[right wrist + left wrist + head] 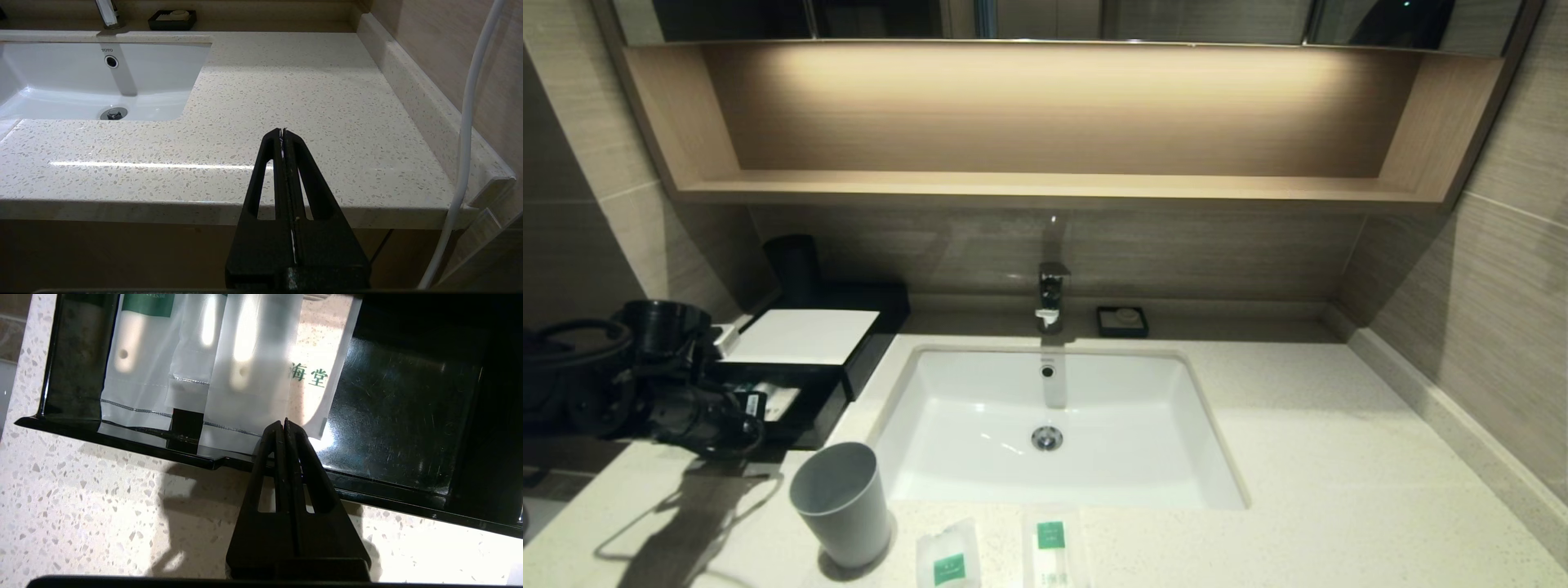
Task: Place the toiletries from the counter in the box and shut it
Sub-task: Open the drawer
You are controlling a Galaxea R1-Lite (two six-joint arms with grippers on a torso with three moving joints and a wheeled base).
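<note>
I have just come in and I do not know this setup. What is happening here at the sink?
The robot is tidying toiletries into the black box left of the sink. The box's drawer part is pulled out, with several sachets already inside. The left gripper is shut, holds nothing, and sits at the drawer's front edge. Two sachets lie on the counter beside a grey cup. The right gripper is shut and idle at the counter's front edge.
</note>
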